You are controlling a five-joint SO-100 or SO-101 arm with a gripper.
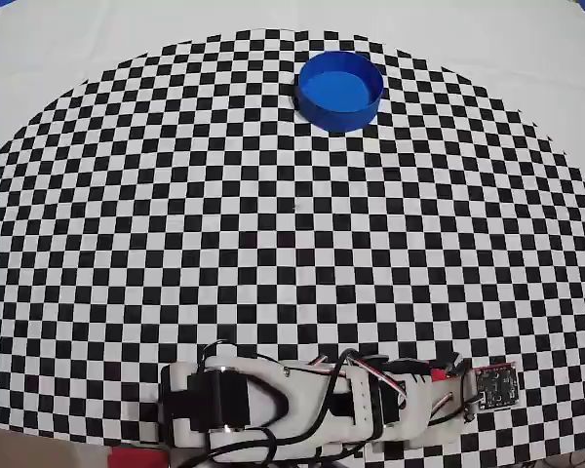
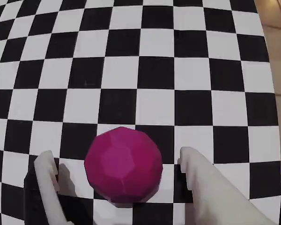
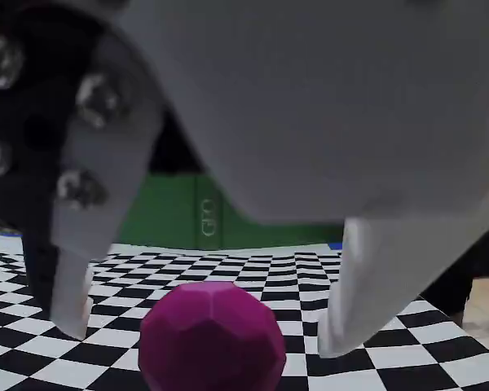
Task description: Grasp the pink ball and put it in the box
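My gripper (image 2: pixel 116 166): lowered to the checkered table (image 2: pixel 154 70), jaws apart. Pink ball (image 2: pixel 123 165): faceted, matte magenta, between my fingertips, untouched.

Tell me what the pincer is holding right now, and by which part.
Nothing is held. The pincer is open, its fingers standing on either side of the pink ball with gaps showing; the ball rests on the checkered mat.

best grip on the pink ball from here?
Across its middle. The pink ball is a faceted sphere resting on the mat, so pinch opposite sides from above. The open gripper already straddles it, one finger on each side; neither looks to be touching yet.
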